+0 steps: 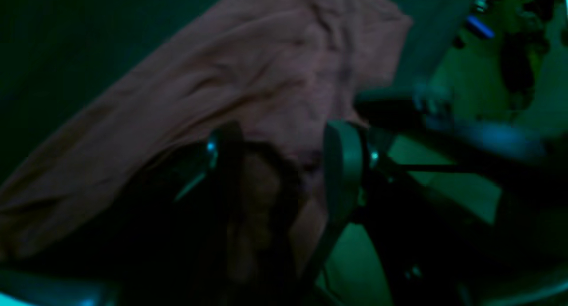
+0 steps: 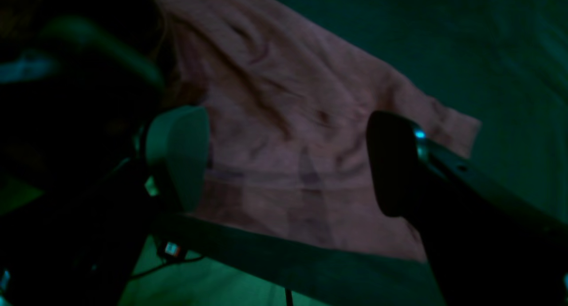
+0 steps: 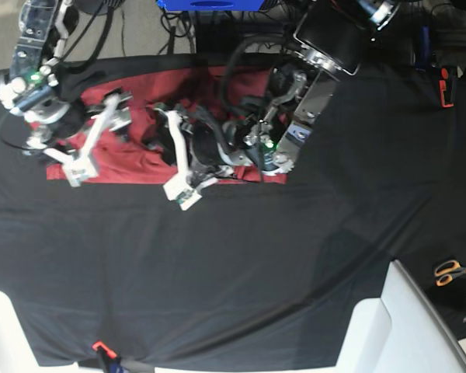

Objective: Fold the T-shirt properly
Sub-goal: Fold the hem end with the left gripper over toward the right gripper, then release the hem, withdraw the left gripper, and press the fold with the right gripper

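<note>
From my seat the shirt [image 3: 144, 165] reads plain brick red, no print; both wrist views wash it to a dull dusty pink under green-tinted dimness. I see the table cloth [image 3: 241, 264] as solid black. The scissors [image 3: 450, 271] at the right edge have orange handles. A blue box [image 3: 210, 4] sits at the top edge, and small white parts [image 3: 183, 189] show on the arms.

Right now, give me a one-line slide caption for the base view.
Both arms over the maroon T-shirt on the black table cloth: right gripper open, left gripper mid-shirt.
</note>
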Tool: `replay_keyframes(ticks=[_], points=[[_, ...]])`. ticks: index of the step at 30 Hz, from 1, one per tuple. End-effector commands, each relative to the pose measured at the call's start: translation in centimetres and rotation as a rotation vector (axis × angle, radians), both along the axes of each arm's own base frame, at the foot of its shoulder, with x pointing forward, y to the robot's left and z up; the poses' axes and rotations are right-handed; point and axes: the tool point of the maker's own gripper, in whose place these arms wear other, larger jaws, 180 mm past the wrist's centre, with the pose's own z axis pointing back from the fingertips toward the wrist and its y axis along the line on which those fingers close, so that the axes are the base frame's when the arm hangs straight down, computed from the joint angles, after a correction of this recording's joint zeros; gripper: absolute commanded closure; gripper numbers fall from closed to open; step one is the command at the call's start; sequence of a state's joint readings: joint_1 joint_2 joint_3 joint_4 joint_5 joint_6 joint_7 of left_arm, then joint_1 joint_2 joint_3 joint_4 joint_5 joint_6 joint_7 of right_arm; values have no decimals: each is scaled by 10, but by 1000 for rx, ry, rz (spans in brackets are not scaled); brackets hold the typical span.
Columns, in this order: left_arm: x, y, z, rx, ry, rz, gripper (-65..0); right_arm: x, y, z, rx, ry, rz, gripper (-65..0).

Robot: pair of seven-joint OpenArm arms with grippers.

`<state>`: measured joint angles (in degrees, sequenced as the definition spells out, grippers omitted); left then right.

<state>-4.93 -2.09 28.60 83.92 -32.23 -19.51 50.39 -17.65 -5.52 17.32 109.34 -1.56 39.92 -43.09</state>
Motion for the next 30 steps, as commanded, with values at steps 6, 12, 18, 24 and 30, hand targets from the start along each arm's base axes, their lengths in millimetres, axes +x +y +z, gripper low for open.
replay_keyframes(ticks=[6, 12, 18, 24, 30], points=[[34, 7, 26, -33, -84, 37, -272, 10, -5, 12, -2, -53, -6, -527], [70, 154, 24, 117, -110, 329, 0, 16, 24, 26, -8, -92, 100, -483], [26, 325, 20, 311, -82, 656, 0, -3, 96, 22, -2, -74, 403, -26], [-37, 421, 30, 435, -95, 763, 0, -10, 140, 23, 50, -58, 354, 0], [-57, 436, 35, 476, -106, 715, 0, -36, 197, 17, -3, -73, 387, -3]])
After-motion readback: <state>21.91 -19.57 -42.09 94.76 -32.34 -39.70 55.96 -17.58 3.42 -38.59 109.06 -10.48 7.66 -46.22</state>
